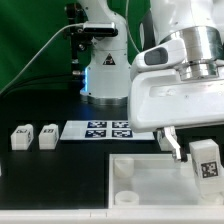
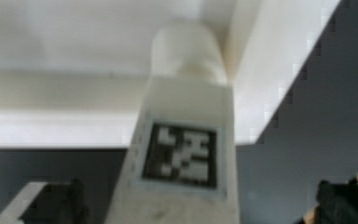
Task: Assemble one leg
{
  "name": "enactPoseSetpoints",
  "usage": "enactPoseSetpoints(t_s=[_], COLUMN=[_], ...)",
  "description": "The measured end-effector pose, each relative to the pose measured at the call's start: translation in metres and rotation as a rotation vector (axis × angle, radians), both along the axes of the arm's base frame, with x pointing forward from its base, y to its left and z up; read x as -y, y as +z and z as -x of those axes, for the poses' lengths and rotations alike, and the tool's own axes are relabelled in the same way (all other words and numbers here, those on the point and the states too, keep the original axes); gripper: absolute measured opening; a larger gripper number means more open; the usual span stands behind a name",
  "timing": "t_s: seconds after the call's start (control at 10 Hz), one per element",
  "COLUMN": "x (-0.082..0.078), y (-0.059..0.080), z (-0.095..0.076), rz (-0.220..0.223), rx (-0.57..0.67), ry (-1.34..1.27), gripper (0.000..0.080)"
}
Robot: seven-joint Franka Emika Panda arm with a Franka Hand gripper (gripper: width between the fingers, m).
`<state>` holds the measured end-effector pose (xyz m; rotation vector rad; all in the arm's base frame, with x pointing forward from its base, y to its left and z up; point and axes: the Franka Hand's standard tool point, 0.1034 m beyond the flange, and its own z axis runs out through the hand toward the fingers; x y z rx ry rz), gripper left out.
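Leg [image 2: 181,140] upright at tray [image 1: 150,172] corner, likely seated in socket; gripper [image 1: 192,152] jaws apart astride leg, not clamping

White Panda arm [image 1: 180,60]
Glossy white shells, a silver ring at the wrist, pale fingers [image 1: 177,146] below; black cable behind the base.

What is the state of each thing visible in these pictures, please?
Two-finger gripper: open.
White plastic leg with marker tag: upright between the fingers, over the tray-like part.
Large white tray-like part: flat on table.
Two spare white legs: resting apart on table.
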<state>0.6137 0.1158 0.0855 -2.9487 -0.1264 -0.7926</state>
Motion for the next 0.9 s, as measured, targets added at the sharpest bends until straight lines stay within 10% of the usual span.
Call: enactPoseSetpoints(t_s=[0.4, 0.9], x=[0.014, -0.003], y=[0.018, 0.007], z=[-0.017, -0.019], rz=[-0.028, -0.057], rx=[-0.251, -0.533], ry=[-0.004, -0.004], gripper=[0.0648, 0.0648])
